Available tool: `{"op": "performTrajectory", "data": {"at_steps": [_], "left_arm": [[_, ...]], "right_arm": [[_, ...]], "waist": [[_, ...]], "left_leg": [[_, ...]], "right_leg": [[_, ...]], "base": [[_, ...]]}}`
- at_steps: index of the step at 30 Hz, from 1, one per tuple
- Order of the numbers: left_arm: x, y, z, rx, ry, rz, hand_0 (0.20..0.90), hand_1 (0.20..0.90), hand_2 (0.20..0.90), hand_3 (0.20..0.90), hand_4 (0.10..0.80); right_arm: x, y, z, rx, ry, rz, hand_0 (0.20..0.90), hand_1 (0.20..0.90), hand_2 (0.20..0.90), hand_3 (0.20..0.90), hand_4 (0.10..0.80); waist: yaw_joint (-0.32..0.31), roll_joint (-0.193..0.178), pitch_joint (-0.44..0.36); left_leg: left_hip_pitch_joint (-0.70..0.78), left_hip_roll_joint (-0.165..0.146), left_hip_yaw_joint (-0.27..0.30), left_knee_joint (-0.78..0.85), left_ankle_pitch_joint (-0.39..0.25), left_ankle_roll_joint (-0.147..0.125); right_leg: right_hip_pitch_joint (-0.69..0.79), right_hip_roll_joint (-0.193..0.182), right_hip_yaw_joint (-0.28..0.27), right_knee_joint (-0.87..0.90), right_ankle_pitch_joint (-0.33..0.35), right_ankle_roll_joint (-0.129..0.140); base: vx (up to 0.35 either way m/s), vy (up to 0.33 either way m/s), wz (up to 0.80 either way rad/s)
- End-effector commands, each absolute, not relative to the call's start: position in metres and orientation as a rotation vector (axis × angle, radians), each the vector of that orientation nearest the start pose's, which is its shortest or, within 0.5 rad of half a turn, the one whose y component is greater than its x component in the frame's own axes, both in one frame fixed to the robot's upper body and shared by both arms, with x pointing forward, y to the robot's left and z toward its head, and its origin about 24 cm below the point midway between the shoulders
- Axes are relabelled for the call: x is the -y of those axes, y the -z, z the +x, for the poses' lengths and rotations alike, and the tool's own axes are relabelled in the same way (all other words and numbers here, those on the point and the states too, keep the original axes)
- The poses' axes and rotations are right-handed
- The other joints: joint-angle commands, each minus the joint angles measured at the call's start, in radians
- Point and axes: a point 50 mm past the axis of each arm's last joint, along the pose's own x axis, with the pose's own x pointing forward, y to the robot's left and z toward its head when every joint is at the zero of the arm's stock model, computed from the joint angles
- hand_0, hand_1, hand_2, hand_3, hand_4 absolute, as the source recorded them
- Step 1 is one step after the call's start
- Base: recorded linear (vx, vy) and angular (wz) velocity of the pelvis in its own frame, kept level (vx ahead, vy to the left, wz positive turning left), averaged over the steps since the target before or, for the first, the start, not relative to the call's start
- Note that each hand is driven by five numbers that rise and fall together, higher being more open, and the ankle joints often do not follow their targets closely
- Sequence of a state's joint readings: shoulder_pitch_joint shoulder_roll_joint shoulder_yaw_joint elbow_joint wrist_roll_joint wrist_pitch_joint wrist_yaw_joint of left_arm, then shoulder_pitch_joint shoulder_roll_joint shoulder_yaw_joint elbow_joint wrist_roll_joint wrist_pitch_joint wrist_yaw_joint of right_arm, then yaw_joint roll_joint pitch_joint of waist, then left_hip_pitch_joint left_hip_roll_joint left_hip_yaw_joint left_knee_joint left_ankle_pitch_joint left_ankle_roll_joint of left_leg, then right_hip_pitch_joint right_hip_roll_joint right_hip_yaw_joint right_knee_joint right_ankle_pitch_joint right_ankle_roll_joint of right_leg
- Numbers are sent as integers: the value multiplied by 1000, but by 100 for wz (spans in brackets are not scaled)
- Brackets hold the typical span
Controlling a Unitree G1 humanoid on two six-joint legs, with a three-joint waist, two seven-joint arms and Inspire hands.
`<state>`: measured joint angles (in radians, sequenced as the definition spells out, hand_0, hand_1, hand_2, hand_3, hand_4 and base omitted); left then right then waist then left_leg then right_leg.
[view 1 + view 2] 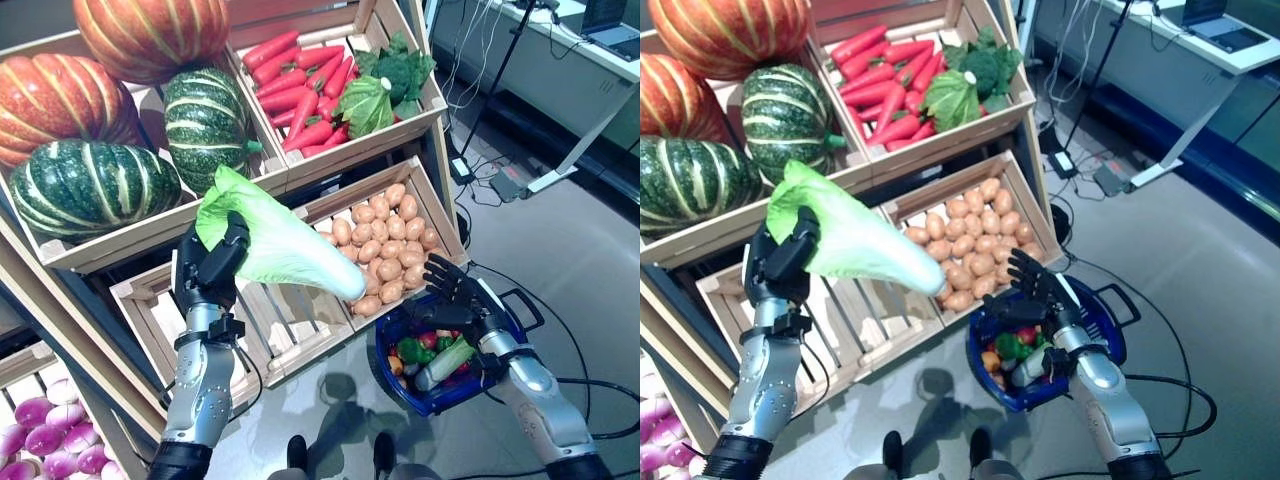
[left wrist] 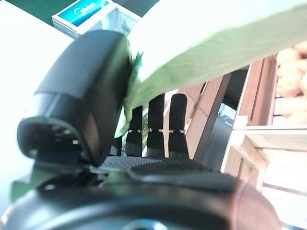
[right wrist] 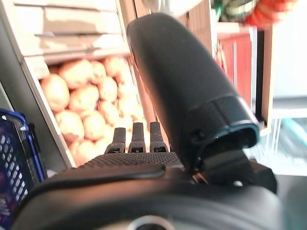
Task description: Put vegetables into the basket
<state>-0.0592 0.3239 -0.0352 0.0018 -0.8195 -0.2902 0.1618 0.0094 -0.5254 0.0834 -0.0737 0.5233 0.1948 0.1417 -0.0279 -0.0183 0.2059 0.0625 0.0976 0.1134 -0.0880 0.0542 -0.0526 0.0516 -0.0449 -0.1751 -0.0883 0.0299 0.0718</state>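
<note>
My left hand (image 1: 210, 270) is raised in front of the shelves and shut on the leafy end of a pale green cabbage (image 1: 285, 245), whose white stem points right and down toward the basket. In the left wrist view the thumb (image 2: 86, 91) presses on the cabbage (image 2: 216, 43). The blue basket (image 1: 450, 395) hangs low on the right and holds several vegetables. My right hand (image 1: 455, 295) is at the basket's upper rim with its fingers spread and straight. In the right wrist view the fingers (image 3: 136, 136) point at the potatoes.
Wooden crates hold pumpkins (image 1: 90, 185), carrots (image 1: 300, 85), leafy greens (image 1: 385, 80) and potatoes (image 1: 385, 240). An empty slatted crate (image 1: 280, 330) sits below the cabbage. Purple bulbs (image 1: 35, 425) lie at the lower left. A desk and cables (image 1: 500, 170) stand at the right.
</note>
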Motion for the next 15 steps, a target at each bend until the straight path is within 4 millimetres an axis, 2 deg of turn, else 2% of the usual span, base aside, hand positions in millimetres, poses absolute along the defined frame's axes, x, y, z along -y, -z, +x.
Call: {"op": "performTrajectory", "data": {"at_steps": [1,8,15], "left_arm": [[-217,-120,267,431,-67,-478,300,300,300,300,400],[-212,-119,276,387,-38,-461,300,300,300,300,400],[-203,-119,280,363,7,-410,300,300,300,300,400]], "right_arm": [[204,-94,252,-58,-446,-15,900,900,900,900,800],[195,-113,262,-52,-557,-129,900,900,900,900,800],[177,-120,270,-35,-565,-65,900,900,900,900,800]], "waist": [[5,-38,-116],[15,-46,-128],[23,-45,-135]], "left_leg": [[-9,-9,-5,1,-31,-27],[6,-11,-11,1,-38,-25],[14,-12,-12,1,-43,-22]], "right_leg": [[28,-45,-44,1,15,24],[38,-51,-45,1,20,33],[41,-55,-44,1,22,38]], "base": [[36,3,2],[52,11,1],[39,13,0]]}}
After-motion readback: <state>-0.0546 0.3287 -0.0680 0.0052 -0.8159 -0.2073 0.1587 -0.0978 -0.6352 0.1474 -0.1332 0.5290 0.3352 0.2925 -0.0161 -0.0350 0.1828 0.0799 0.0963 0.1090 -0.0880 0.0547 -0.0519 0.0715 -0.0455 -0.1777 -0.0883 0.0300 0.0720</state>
